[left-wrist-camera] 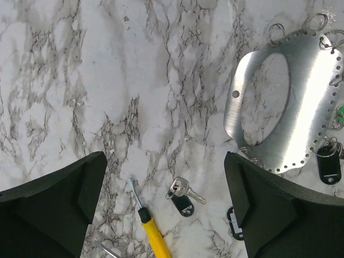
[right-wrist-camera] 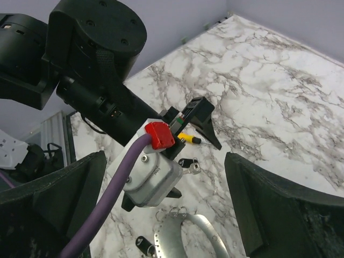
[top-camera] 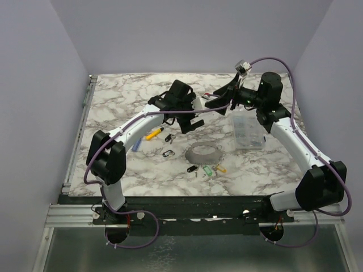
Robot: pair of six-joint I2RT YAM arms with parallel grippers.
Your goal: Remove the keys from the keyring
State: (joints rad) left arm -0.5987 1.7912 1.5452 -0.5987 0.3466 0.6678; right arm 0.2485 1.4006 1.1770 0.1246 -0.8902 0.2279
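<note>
Though hanging over the tabletop, grips nothing with the wide-open left gripper; loose key lying below, between its fingers. Other keys at the keyring, rightward. Right gripper likewise spread, empty.

The left arm arches forward with its wrist bent down, and the left gripper hangs with fingers spread wide, gripping nothing. The right arm folds inward (elbow out to the side). The right gripper points sideways at the left wrist, equally agape and empty.
</note>
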